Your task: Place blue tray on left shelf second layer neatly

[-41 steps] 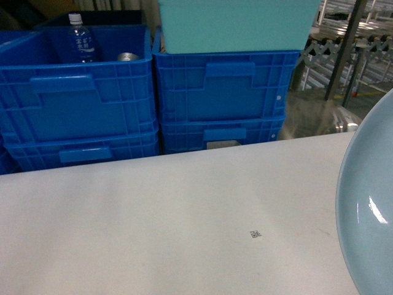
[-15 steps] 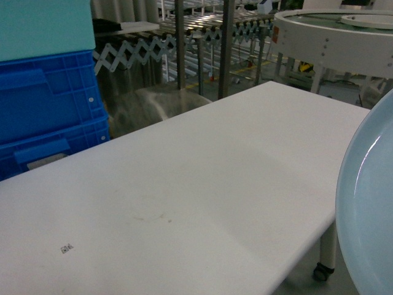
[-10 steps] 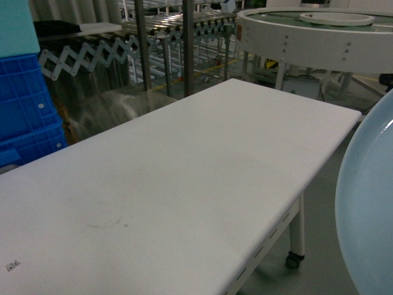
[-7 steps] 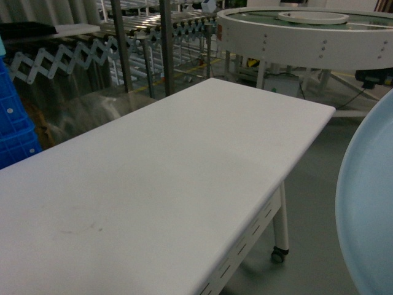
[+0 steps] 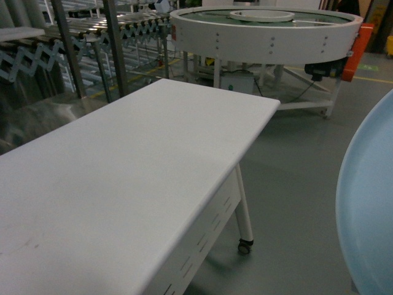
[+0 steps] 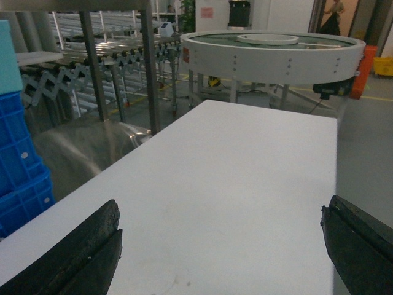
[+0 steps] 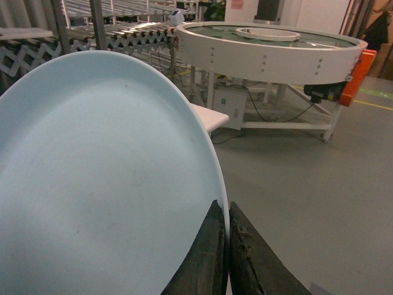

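Observation:
The blue tray, pale sky-blue and round, fills the left of the right wrist view, and its curved edge shows at the right border of the head view. My right gripper is shut on the tray's rim, one dark finger on each face. My left gripper hangs open over the white table, its two dark fingertips far apart with nothing between them. The left shelf is out of view.
The white table on castors runs across the left, its end near the middle. Behind stands a round white conveyor, metal roller racks and posts. Blue crates sit at the far left. Grey floor lies to the right.
The head view has swung to the right: the blue crates have slid out of it, and the table's end, the round conveyor and the floor have come in. The tray stays held at the right.

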Motion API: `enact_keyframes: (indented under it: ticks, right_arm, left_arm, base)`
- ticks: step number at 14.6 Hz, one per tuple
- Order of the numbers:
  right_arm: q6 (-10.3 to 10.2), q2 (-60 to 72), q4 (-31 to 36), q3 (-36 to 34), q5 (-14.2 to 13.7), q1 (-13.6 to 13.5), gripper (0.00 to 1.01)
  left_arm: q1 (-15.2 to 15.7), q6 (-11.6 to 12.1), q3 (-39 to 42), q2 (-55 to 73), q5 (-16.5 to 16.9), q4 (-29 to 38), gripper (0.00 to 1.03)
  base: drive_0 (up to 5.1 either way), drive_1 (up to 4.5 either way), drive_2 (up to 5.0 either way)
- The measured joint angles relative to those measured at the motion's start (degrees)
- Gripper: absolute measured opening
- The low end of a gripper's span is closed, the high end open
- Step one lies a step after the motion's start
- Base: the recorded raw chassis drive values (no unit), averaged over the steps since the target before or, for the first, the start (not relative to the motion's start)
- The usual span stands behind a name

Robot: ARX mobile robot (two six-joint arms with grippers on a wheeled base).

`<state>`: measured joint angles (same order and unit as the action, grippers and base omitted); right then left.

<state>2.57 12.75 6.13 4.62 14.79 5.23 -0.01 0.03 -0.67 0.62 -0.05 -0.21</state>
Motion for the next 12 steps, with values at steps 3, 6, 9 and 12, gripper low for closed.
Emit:
enact_keyframes:
  ticks: [3,6,9,12]
  right_arm:
    - [0.02,0.0,0.02,0.0,0.0,0.0,0.02]
    - [0.02,0.0,0.02,0.0,0.0,0.0,0.02]
    - [0.0,0.0,0.02,0.0,0.0,0.0,0.02]
    - [0.02,0.0,0.02,0.0,0.0,0.0,0.02]
  left_arm:
    - [0.0,-0.02,0.0,0.0,0.0,0.0,0.98]
    - [0.0,-0.02,0.0,0.0,0.02,0.0,0.98]
    - [0.0,0.0,0.0,0.0,0.0,0.02,0.98]
    - [0.0,-0.02,0.0,0.0,0.0,0.0,0.98]
  base:
    - [-1.6,-1.59,-1.6]
    - [-1.6,-1.65,-1.6]
    - [-1.6,-1.63,-1.6]
    - [-1.6,-1.62,-1.6]
